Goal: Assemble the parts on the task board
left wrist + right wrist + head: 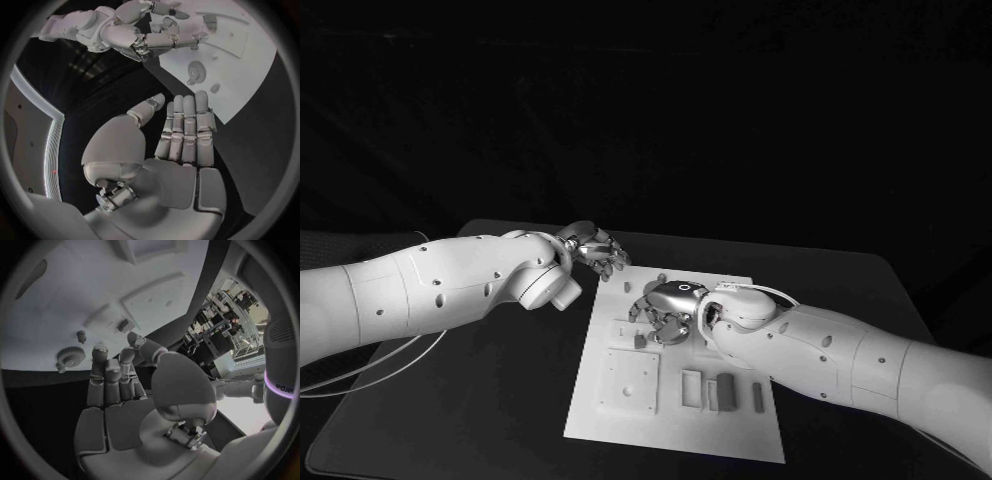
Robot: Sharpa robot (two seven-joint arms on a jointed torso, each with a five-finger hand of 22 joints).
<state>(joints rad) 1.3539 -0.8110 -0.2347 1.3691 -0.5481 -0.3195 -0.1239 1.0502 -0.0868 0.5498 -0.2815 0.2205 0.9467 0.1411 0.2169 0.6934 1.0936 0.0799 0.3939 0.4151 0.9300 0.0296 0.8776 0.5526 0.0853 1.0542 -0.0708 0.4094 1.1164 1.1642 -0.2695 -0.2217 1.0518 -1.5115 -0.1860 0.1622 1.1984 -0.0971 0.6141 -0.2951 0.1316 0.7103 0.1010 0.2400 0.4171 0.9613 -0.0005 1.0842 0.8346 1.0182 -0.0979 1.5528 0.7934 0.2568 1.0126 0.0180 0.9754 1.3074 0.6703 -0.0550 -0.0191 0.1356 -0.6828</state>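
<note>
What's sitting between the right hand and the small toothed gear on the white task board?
Nothing visible. In the right wrist view, the silver right hand is open, and only bare white task board lies between its fingertips and the small toothed gear.

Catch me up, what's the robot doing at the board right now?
Assembly on the white task board, but nothing is gripped at this moment. The right robot hand hovers over the board's far half, fingers extended and holding nothing, close to a gear-shaped part on the board. The left robot hand sits off the board's far left corner over the black table, fingers straight, holding nothing.
</note>
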